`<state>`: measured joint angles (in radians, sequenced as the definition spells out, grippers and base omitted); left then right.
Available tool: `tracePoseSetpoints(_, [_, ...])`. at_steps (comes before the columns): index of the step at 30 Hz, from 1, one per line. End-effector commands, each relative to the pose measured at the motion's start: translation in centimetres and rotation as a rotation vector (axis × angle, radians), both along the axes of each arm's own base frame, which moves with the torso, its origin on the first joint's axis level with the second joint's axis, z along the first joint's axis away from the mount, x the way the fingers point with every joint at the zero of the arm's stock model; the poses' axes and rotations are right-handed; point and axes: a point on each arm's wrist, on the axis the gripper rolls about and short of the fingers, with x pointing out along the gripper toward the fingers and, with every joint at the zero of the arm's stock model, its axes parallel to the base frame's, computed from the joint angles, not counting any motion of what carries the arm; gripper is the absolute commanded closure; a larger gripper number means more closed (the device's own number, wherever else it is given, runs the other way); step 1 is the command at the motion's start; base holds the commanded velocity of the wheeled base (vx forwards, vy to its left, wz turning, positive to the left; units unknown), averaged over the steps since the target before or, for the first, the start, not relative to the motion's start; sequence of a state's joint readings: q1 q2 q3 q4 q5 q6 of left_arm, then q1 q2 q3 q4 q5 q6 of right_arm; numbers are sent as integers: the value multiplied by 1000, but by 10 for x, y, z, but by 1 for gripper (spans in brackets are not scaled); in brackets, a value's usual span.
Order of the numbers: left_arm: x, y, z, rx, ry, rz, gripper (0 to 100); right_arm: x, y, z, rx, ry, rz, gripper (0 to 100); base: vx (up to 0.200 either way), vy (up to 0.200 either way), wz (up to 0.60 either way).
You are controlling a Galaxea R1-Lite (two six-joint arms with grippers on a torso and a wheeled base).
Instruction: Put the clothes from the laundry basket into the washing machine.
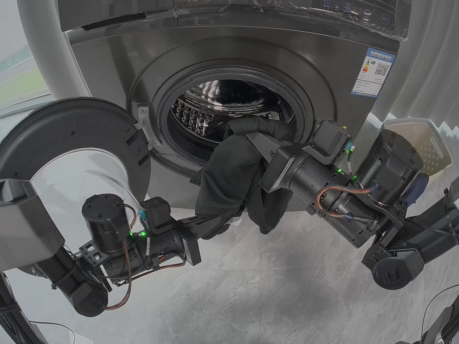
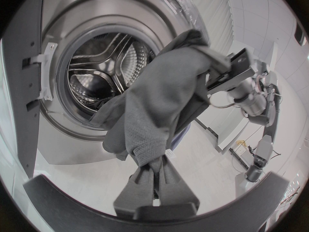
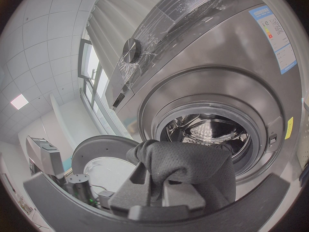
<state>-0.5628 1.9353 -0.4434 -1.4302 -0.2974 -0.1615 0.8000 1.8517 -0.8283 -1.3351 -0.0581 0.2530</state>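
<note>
A dark garment (image 1: 234,173) hangs in front of the washing machine's round opening (image 1: 229,115), its top edge well above the opening's lower rim. My right gripper (image 1: 256,139) is shut on the garment's upper end (image 3: 186,165), right at the drum mouth. Below it, my left gripper (image 1: 215,225) is shut on the garment's lower hem (image 2: 151,149). The steel drum (image 2: 96,74) behind the cloth has more dark cloth in it. The white laundry basket (image 1: 425,144) stands on the floor to the machine's right.
The machine's round door (image 1: 71,149) is swung fully open on the left, just above my left arm. Grey tiled floor (image 1: 267,287) stretches in front of the machine. A curtain (image 1: 430,63) hangs behind the basket.
</note>
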Motion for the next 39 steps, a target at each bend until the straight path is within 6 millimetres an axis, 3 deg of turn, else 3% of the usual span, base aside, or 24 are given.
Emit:
tracePoseSetpoints(1, [-33, 10, 23, -41, -47, -34, 100, 5, 6, -11, -14, 12, 0, 100, 0, 0, 0])
tracePoseSetpoints(11, [-42, 15, 29, -55, -56, -37, 100, 1, 4, -21, -40, 34, 7, 100, 0, 0, 0])
tracePoseSetpoints(12, [-42, 15, 30, -63, -58, -38, 100, 0, 4, -22, -43, 37, 7, 0, 0, 0, 0])
tracePoseSetpoints(31, [-35, 10, 62, -219, -115, -29, 100, -16, -7, -50, -114, 82, 21, 0, 0, 0, 0])
tracePoseSetpoints(39, [-29, 10, 69, -262, -117, 4, 100, -29, -19, -72, -174, 126, 41, 0, 0, 0, 0])
